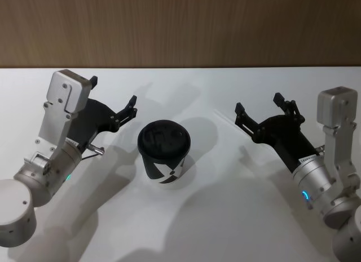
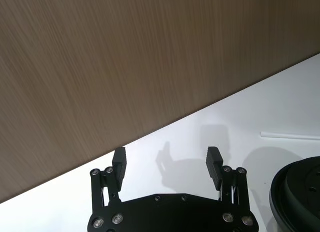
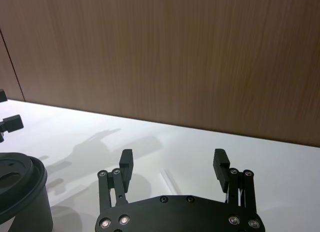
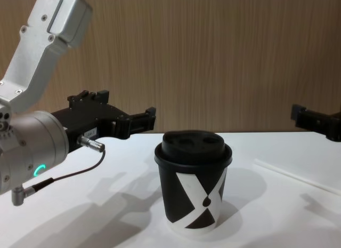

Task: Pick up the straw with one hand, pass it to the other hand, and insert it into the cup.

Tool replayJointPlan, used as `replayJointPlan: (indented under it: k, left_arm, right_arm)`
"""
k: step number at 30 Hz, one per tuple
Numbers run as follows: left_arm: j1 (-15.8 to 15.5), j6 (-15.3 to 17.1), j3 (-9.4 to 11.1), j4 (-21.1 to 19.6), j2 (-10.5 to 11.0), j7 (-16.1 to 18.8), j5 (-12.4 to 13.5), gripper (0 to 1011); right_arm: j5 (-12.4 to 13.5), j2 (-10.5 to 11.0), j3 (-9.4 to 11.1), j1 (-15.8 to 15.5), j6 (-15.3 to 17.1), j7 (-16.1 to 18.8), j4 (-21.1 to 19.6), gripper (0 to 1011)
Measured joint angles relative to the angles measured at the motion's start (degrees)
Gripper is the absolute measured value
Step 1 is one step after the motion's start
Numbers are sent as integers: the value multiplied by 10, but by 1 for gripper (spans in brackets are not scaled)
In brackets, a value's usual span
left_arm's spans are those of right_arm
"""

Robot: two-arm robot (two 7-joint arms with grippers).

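Standing upright at the centre of the head view, the cup (image 1: pixel 164 152) rests on the white surface (image 1: pixel 237 217) with its black domed lid on. The straw (image 1: pixel 225 118) lies flat on the surface to the right of the cup and a little higher in the frame. It is apart from the cup and touched by neither gripper. In the chest view the straw (image 4: pixel 292 176) shows as a thin pale line at the right, slanting down toward the right edge, beyond the cup (image 4: pixel 194 184).

The left gripper (image 1: pixel 113 92) hovers in the left half of the head view, to the upper left of the cup. Its fingers are spread apart with nothing between them. The left wrist view shows the same gripper (image 2: pixel 167 157) wide apart over bare surface, the straw (image 2: pixel 290 136) near the right edge of the frame and the cup (image 2: pixel 297 192) in the lower right corner.

The right gripper (image 1: pixel 259 103) hovers right of centre in the head view, close by the straw, its fingers also apart and empty. In the right wrist view this gripper (image 3: pixel 173 157) frames the straw (image 3: pixel 169 182), which lies on the surface beneath the gap between the fingers. The cup (image 3: pixel 22 192) sits at the lower left. A wood-grain wall (image 1: pixel 180 25) runs behind the surface.
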Motion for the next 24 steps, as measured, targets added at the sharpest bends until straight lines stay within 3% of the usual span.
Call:
replayJointPlan:
  k: [8,24]
  left_arm:
    - [0,0,0,0,0,0,0,1003]
    - [0,0,0,0,0,0,0,1003]
  right_arm:
    - [-5,14,7,5,-5,14,3,1001]
    - [-10,77,26,21,-13,90,23,1001]
